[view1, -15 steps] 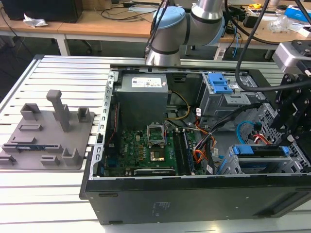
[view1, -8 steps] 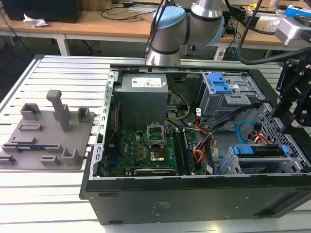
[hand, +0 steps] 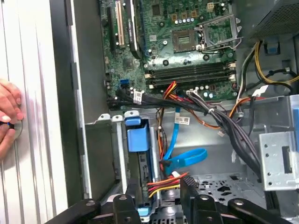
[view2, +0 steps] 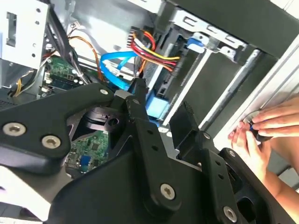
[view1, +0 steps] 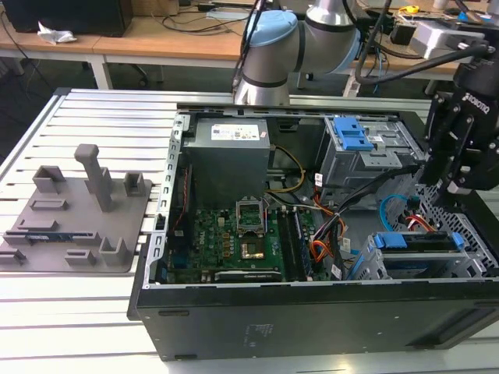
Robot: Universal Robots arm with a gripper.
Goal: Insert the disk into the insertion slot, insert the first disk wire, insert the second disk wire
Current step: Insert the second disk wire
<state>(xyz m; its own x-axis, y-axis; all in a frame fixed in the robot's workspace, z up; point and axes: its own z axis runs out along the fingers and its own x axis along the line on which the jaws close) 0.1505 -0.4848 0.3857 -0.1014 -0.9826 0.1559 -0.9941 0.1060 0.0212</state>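
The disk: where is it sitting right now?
The disk sits in the insertion slot at the exterior view's lower right, just below the gripper.

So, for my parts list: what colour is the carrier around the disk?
Bright blue carrier, clearest in the first wrist view.

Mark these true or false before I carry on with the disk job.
1. The disk sits in the insertion slot. True.
2. The claw hangs over the power supply. False: it hangs over the insertion slot, at the exterior view's right.
3. A person's hand is outside the computer case. True.
4. A cooler covers the processor socket. False: the socket is bare.
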